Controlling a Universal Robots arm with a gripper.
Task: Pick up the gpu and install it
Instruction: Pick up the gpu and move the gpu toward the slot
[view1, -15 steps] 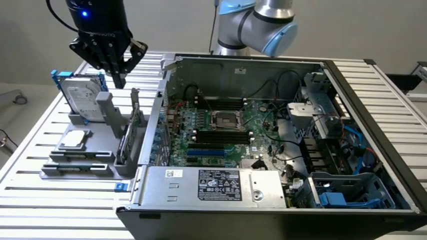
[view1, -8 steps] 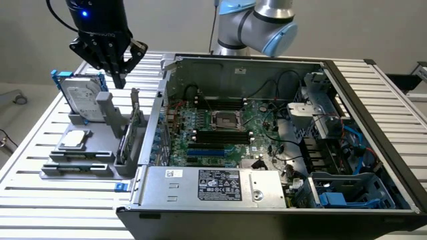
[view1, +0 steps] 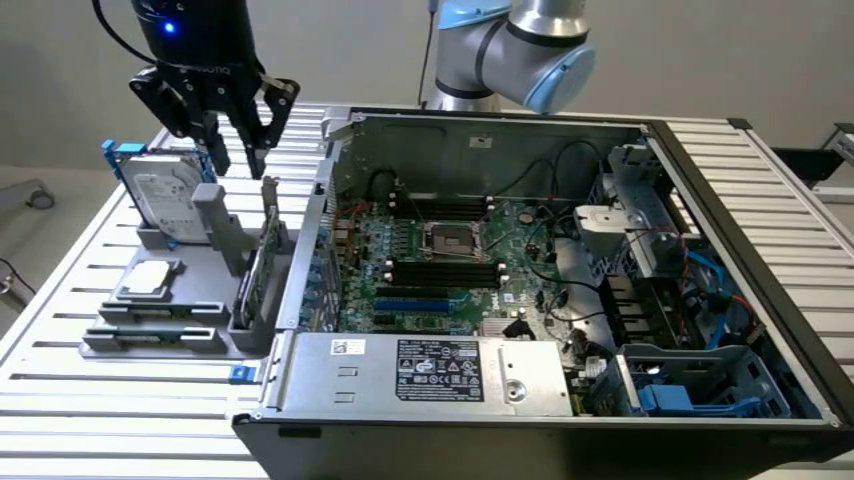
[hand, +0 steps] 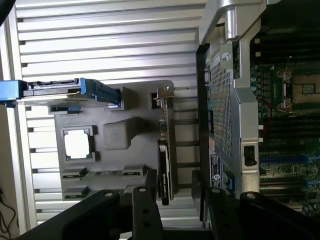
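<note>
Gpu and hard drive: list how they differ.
The hard drive is silver in a blue frame; the gpu is a green board with a black face. The hard drive is thicker, the gpu thin. The gpu stands beside the computer case, the hard drive farther from it. Both stand on edge in the grey holder.

End effector (view1: 238, 160) hangs pointing straight down, fingers partly open, with the arm (view1: 534, 45) folded up behind.

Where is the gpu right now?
The gpu stands on edge in the grey holder at the exterior view's left, between the hard drive and the computer case, under the open claw.
</note>
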